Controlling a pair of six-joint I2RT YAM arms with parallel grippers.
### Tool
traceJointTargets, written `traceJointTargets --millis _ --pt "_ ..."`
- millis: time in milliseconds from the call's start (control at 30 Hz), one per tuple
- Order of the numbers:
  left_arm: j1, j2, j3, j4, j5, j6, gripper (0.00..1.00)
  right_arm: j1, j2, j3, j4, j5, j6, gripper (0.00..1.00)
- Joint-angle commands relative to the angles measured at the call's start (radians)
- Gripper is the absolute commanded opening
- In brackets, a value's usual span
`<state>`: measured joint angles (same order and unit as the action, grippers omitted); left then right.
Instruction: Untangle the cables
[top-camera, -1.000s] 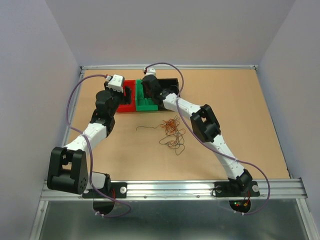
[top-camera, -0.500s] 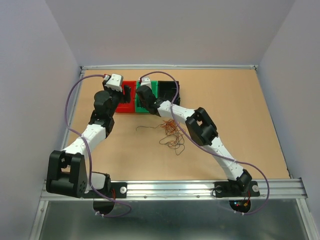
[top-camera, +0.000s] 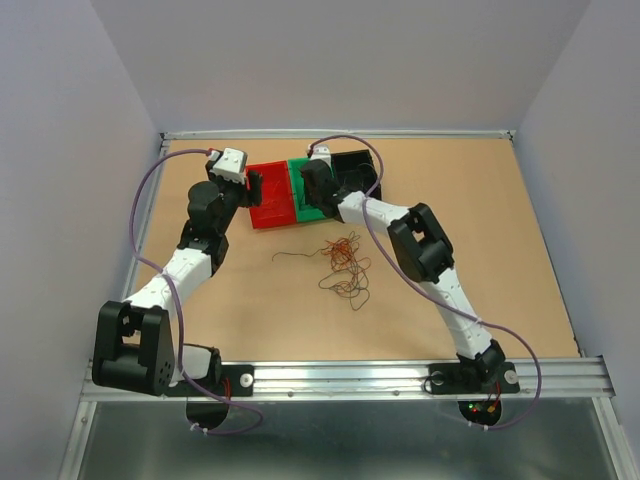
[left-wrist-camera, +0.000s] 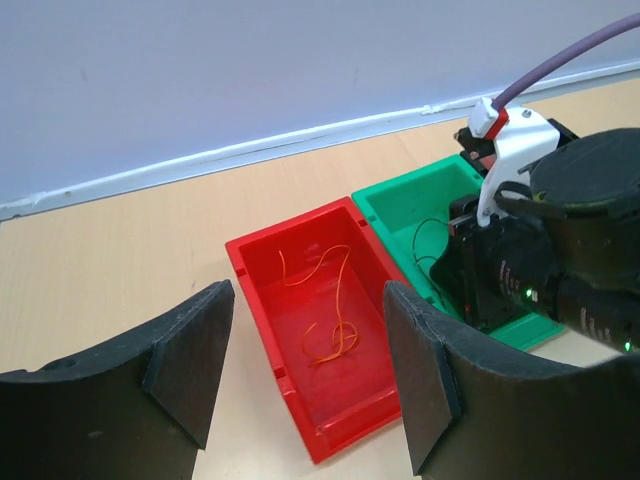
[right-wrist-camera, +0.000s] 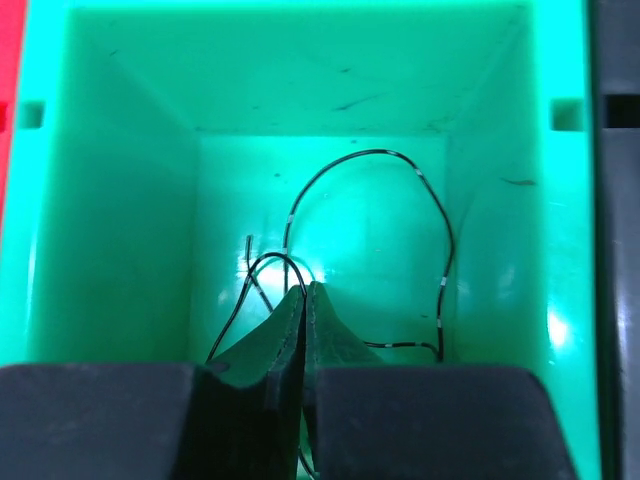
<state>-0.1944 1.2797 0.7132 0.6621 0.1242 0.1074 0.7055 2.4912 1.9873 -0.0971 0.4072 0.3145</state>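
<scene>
Left gripper (top-camera: 254, 186), top view: it sits at the left edge of the red bin (top-camera: 272, 205); its jaw opening cannot be judged from here. Right gripper (top-camera: 312, 203) reaches down into the green bin (top-camera: 300, 172), which stands touching the red bin on one side and the black bin (top-camera: 352, 166) on the other. The main tangle of cables (top-camera: 343, 262) lies loose on the table (top-camera: 480, 240), nearer the arm bases than the bins and apart from both grippers.

Left wrist view: left gripper (left-wrist-camera: 305, 345) stands wide apart and holds nothing, with the red bin (left-wrist-camera: 255, 275) framed between its fingers (left-wrist-camera: 190, 365). One orange cable (left-wrist-camera: 332, 315) lies curled on the red bin's floor. The right gripper's body (left-wrist-camera: 510, 275) occupies the near end of the green bin (left-wrist-camera: 400, 205).

Right wrist view: right gripper (right-wrist-camera: 303, 293) has its fingers pressed together, low inside the green bin (right-wrist-camera: 120, 200). A black cable (right-wrist-camera: 445, 250) loops across the bin floor, and one strand passes right at the fingertips. Whether that strand is pinched cannot be confirmed.
</scene>
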Motion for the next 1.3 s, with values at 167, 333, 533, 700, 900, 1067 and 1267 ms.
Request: traceJointTargets --millis 167,333,533,700,900,1067,1267 --pt "0.004 -0.062 -0.015 0.042 0.12 0.054 0.73 -0.012 -0.116 -0.128 0.052 -0.107 -0.04 0.23" --pt "0.004 -0.068 -0.017 0.042 0.118 0.058 0.75 -0.005 -0.224 -0.208 0.146 -0.107 -0.064 0.27" --pt "0.004 -0.074 -0.021 0.039 0.143 0.071 0.75 0.011 -0.298 -0.277 0.186 -0.065 -0.081 0.34" --pt "0.001 -0.08 -0.023 0.039 0.169 0.08 0.75 0.012 -0.351 -0.341 0.211 -0.03 -0.074 0.5" --pt "-0.005 -0.074 -0.021 0.036 0.186 0.087 0.75 0.012 -0.434 -0.455 0.24 -0.034 -0.063 0.57" --pt "-0.028 -0.057 -0.011 0.007 0.34 0.129 0.77 0.012 -0.586 -0.643 0.269 -0.05 -0.051 0.6" --pt "-0.14 0.01 0.051 -0.15 0.486 0.261 0.79 0.011 -0.886 -0.912 0.275 0.019 -0.031 0.82"
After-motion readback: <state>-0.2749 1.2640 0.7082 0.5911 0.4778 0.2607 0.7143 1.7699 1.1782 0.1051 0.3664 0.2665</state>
